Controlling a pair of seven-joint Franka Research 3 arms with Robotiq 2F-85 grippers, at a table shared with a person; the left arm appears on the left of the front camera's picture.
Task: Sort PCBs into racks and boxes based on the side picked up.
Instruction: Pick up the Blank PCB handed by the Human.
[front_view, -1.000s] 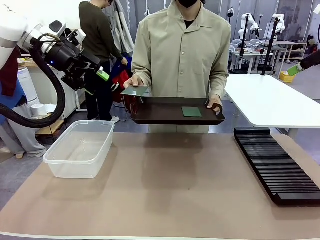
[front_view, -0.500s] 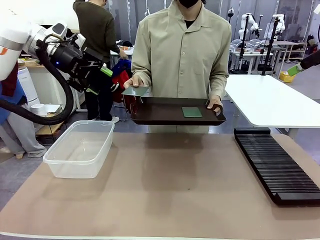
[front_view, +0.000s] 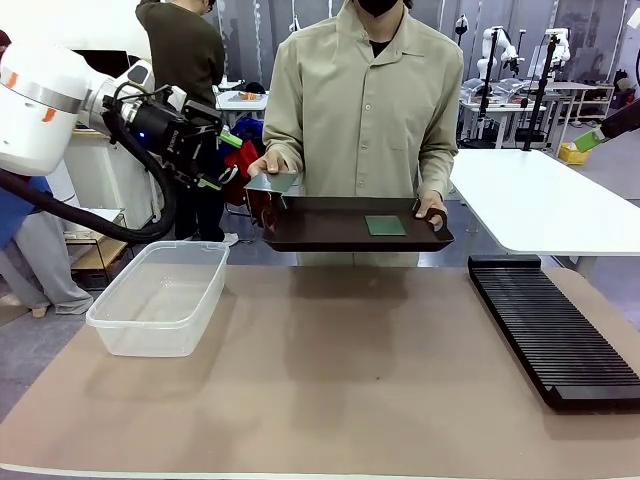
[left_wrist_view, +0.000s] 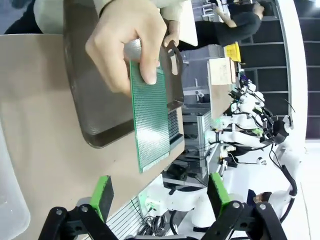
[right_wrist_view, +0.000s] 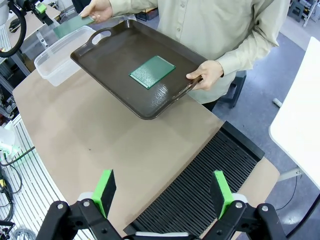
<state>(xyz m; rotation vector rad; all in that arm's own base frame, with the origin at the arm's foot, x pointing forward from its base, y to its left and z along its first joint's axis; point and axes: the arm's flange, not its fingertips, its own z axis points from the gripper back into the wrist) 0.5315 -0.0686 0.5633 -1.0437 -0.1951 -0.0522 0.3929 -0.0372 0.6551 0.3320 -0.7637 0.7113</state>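
Observation:
A person at the far side holds a dark brown tray and, in one hand, a green PCB out past the tray's left end. A second PCB lies flat on the tray. My left gripper hangs open just left of the held PCB. In the left wrist view that PCB ends just above the gap of the gripper, untouched. My right gripper is open and empty, high over the black rack, and looks down on the tray's PCB.
The clear box stands at the table's left, below my left arm. The rack runs along the right side. A white table stands behind it. Another person stands in the background at left.
My left arm has swung to the right, bringing its open gripper close to the PCB held out by the person. Tray, person and right arm have stayed put.

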